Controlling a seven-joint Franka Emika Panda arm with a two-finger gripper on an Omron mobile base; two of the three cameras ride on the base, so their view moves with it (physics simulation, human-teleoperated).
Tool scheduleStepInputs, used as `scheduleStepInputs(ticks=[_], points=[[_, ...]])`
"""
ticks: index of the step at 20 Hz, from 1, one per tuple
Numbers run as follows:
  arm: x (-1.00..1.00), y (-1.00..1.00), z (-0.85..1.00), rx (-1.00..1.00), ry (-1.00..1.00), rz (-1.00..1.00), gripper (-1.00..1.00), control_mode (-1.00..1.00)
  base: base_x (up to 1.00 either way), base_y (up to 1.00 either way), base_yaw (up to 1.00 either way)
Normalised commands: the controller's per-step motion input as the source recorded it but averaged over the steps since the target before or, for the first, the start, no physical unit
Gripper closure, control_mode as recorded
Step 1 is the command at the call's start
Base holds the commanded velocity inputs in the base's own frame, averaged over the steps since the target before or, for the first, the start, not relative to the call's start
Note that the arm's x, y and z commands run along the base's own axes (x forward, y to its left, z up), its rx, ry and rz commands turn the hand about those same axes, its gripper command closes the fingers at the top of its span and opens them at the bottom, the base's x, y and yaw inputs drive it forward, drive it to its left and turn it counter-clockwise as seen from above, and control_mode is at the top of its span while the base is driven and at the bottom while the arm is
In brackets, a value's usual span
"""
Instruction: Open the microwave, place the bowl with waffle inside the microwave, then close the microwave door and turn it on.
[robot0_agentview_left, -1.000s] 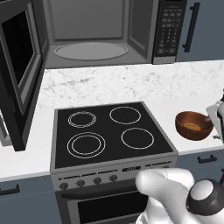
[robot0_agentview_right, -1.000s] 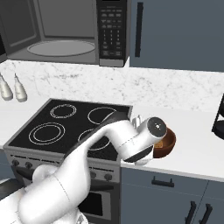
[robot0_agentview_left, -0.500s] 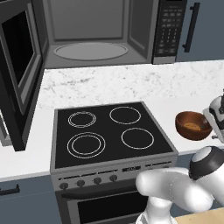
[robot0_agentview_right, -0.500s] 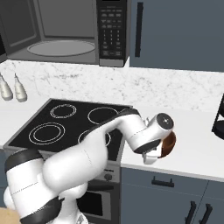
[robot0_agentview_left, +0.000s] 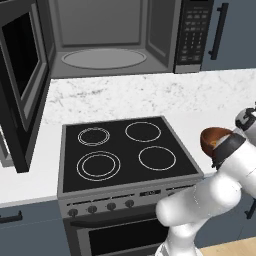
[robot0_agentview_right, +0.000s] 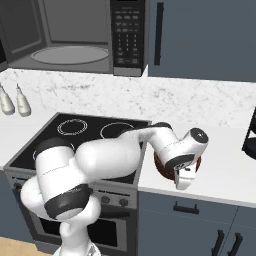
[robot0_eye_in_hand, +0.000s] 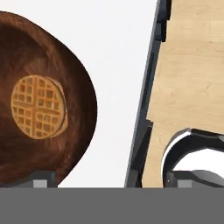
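The microwave (robot0_agentview_left: 115, 35) stands open, its grey inside and glass turntable (robot0_agentview_left: 103, 57) bare. The microwave door (robot0_agentview_left: 22, 75) is swung out to the left. Right of the stove, the reddish-brown bowl (robot0_agentview_left: 212, 137) sits on the white counter, partly covered by my wrist. In the hand view the bowl (robot0_eye_in_hand: 74, 87) lies at the left with the round golden waffle (robot0_eye_in_hand: 38, 107) inside. My gripper (robot0_eye_in_hand: 113, 181) is open just above it. One fingertip (robot0_eye_in_hand: 43, 179) is over the bowl's near rim, and the other hangs past the counter's front edge. From the right base, the gripper (robot0_agentview_right: 184, 177) points down at the bowl.
A black four-ring stove (robot0_agentview_left: 125, 150) with oven knobs fills the counter's middle. Two pale bottles (robot0_agentview_right: 12, 100) stand left of it. A dark appliance (robot0_agentview_right: 250, 135) sits at the far right. The counter's front edge (robot0_eye_in_hand: 144, 109) runs close beside the bowl, with wooden floor beyond.
The arm has swung right and forward, bringing the hand down over the bowl. The jaws stayed open, and the bowl and microwave door have not moved.
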Motion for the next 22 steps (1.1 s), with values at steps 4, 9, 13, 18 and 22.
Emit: scheduleStepInputs(ticks=[4, 9, 13, 18, 22], points=[[0.41, -0.13, -0.37, 0.00, 0.04, -0.05, -1.00, -1.00, 0.00, 0.00, 0.00], [0.45, -0.03, -0.25, 0.00, 0.00, -0.03, -1.00, -1.00, 0.00, 0.00, 0.00], [0.41, 0.00, -0.16, 0.00, 0.00, 0.00, -1.00, -1.00, 0.00, 0.00, 0.00], [0.24, 0.00, -0.27, -0.04, 0.00, 0.00, -1.00, -1.00, 0.00, 0.00, 0.00], [0.11, 0.00, -0.29, -0.07, 0.00, 0.00, -1.00, -1.00, 0.00, 0.00, 0.00]])
